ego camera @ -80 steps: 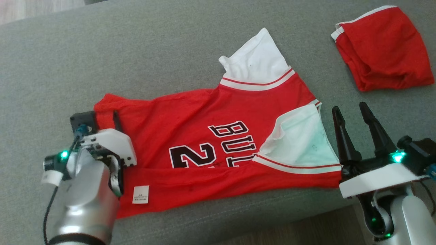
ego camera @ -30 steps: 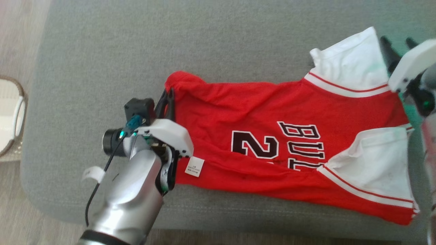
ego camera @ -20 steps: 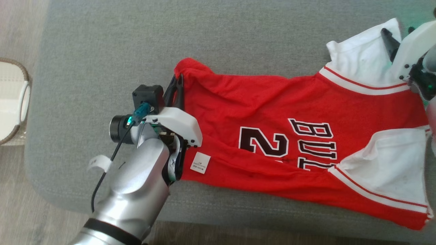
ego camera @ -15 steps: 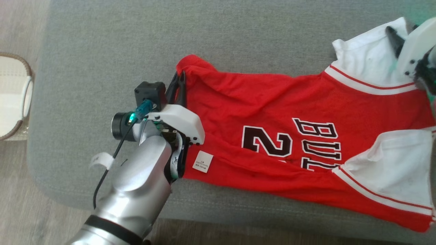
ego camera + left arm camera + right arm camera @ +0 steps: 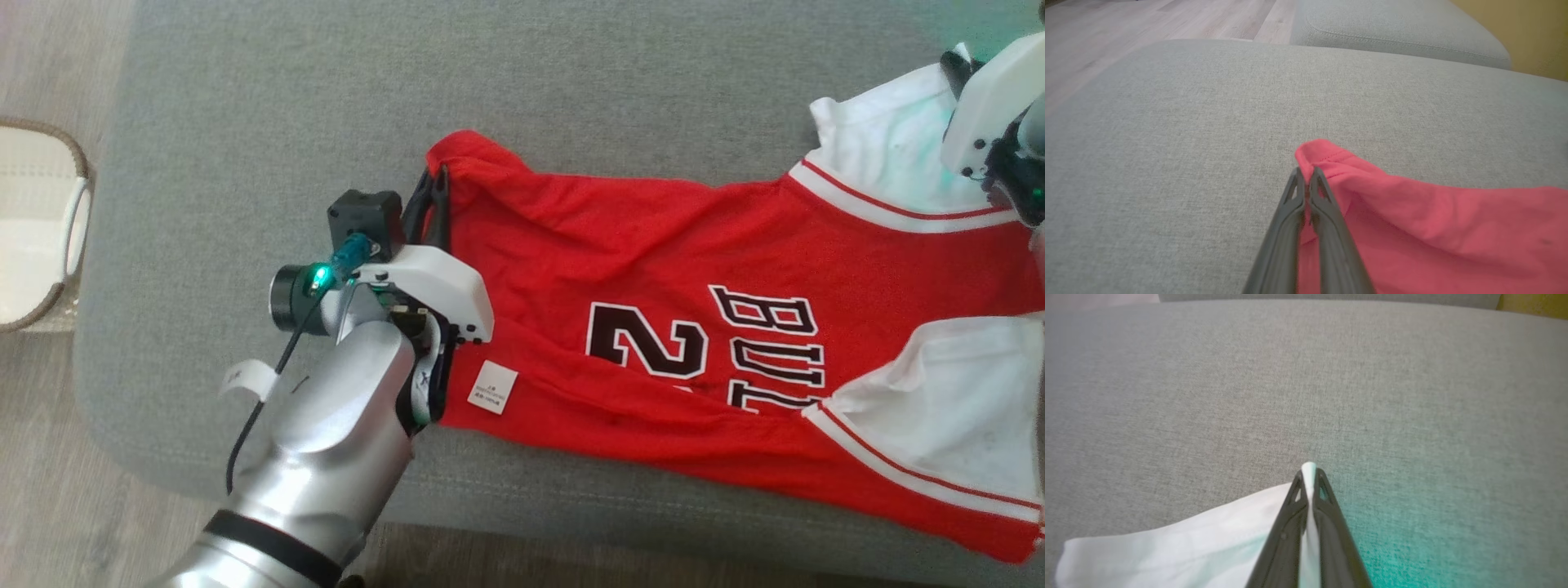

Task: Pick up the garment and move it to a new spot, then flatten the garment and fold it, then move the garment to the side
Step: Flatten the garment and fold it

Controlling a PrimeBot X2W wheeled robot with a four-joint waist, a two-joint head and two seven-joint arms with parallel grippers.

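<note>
The red jersey [image 5: 653, 269] is laid out across a grey cushion [image 5: 326, 98], with its black lettering facing up and a white label [image 5: 492, 388] shown near its left end. Its far-left hem corner is pinched between the closed fingers of the left tool [image 5: 1305, 173]. The white sleeve [image 5: 890, 155] at the far right is clamped in the closed right tool [image 5: 1309, 469]. A wicker basket [image 5: 73, 237] is seen on the wooden floor [image 5: 49, 490] to the left.

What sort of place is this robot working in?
Likely a home living room: it works on a grey fabric sofa, with wood-look floor beside it and a woven basket on that floor.
</note>
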